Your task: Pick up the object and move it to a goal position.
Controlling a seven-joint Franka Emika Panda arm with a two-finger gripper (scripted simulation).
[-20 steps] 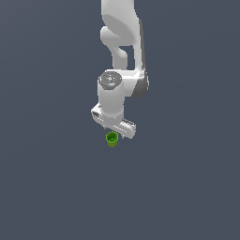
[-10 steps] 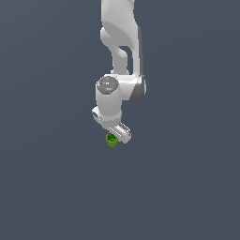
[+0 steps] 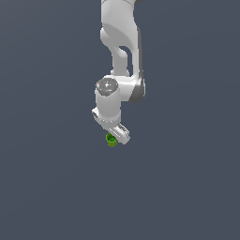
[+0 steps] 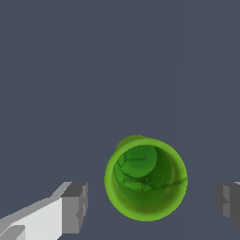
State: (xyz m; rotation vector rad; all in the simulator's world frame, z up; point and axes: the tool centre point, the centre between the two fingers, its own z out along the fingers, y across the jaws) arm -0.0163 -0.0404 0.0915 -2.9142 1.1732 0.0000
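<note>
Green cup (image 4: 146, 178) sits upright between the gripper's (image 4: 152, 204) wide-spread fingers (image 4: 75, 207), untouched — centre it, lower squarely, then close gently on its walls.

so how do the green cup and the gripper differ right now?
Colour: the green cup is bright green, the gripper white with grey pads. Size: the cup is far smaller than the gripper in the exterior view. The cup sits between the open fingers, touching neither.

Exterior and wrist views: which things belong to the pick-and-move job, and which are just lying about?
Belongs to the job:
- green cup
- end effector, open, one finger either side of the cup

Just lying about:
- nothing else visible; only the plain grey surface
</note>
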